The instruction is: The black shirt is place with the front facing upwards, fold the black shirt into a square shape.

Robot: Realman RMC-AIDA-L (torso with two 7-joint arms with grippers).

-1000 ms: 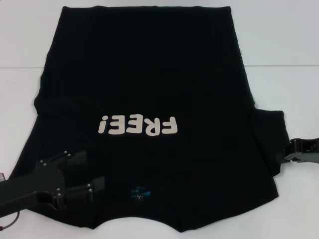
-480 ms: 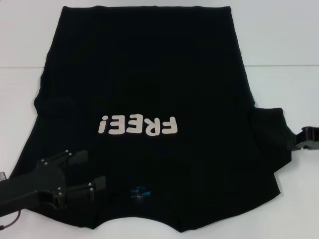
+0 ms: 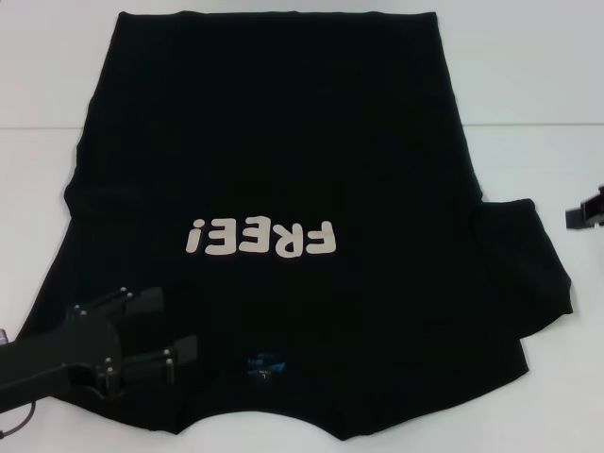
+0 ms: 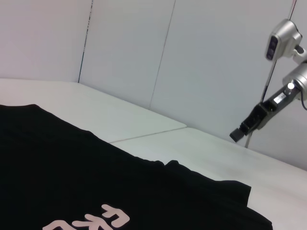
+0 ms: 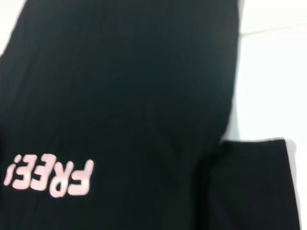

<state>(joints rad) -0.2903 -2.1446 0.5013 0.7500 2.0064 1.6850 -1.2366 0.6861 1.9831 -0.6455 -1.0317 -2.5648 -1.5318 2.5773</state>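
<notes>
Black shirt (image 3: 283, 170) lies flat, matte cotton, chunky white FREE! lettering (image 3: 261, 238) up, collar at the white table's (image 3: 528, 85) near edge. Left gripper (image 3: 156, 332) spread open over the near-left shoulder. Right gripper (image 3: 587, 209) at the right edge, off the cloth, fingers not discernible.

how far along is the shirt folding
Barely begun. The shirt lies flat, print up, right sleeve spread out, no fold made. Left gripper hovers open by the collar; right gripper is off the cloth at the table's edge. All folds remain.
</notes>
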